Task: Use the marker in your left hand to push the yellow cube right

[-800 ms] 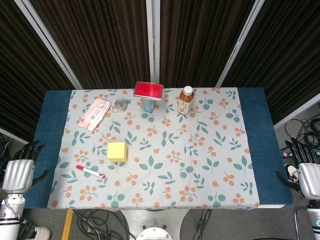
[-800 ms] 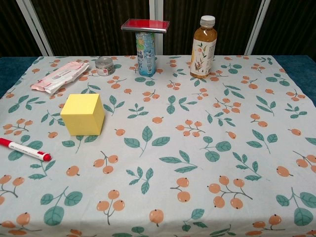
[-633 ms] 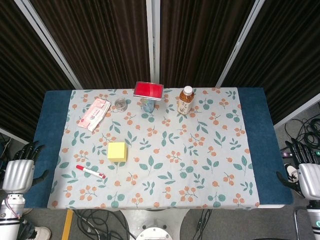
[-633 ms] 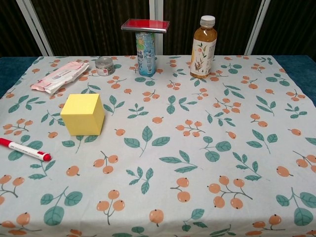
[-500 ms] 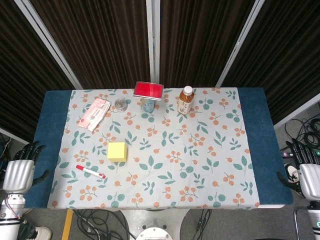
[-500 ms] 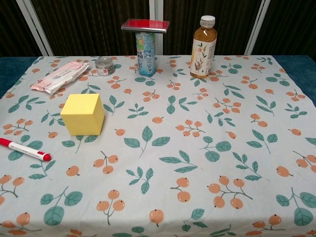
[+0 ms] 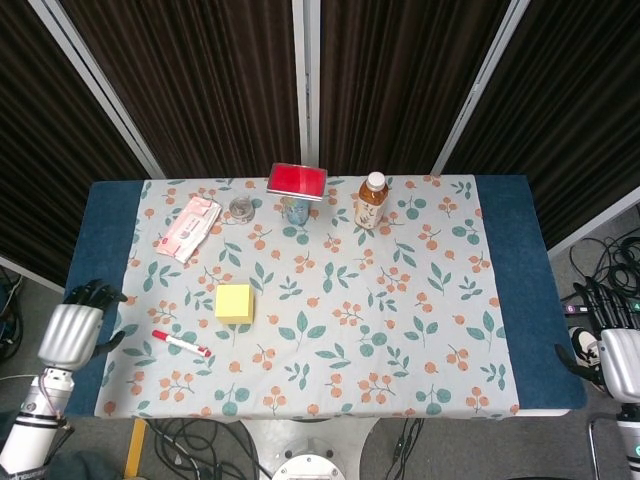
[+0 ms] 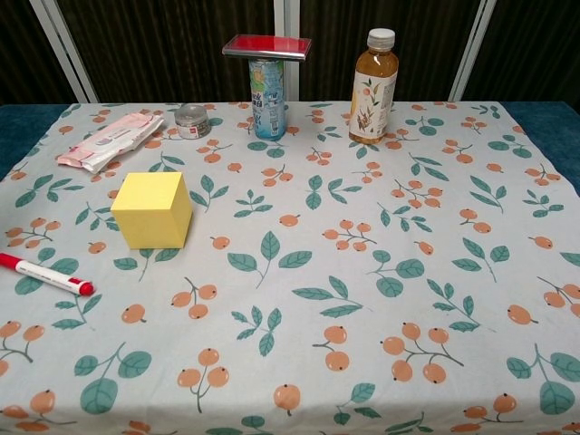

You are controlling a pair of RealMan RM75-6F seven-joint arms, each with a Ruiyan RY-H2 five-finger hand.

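A yellow cube [image 7: 235, 302] [image 8: 152, 210] sits on the floral tablecloth, left of centre. The red and white marker [image 7: 181, 344] [image 8: 45, 275] lies flat on the cloth in front of the cube and to its left, with no hand on it. My left hand [image 7: 73, 330] hangs over the table's left edge, to the marker's left, fingers apart and holding nothing. My right hand [image 7: 617, 360] stays beyond the table's right edge, also empty with fingers apart. Neither hand shows in the chest view.
Along the back stand a tea bottle [image 7: 371, 200] [image 8: 373, 86], a can with a red box on top [image 7: 296, 183] [image 8: 266, 74], a small round tin [image 7: 240, 207] [image 8: 191, 120] and a pink wipes packet [image 7: 188, 227] [image 8: 110, 140]. Blue cloth [image 7: 521, 270] borders both sides.
My left hand has moved in toward the table's left edge, closer to the marker. The cube, marker and right hand have not moved.
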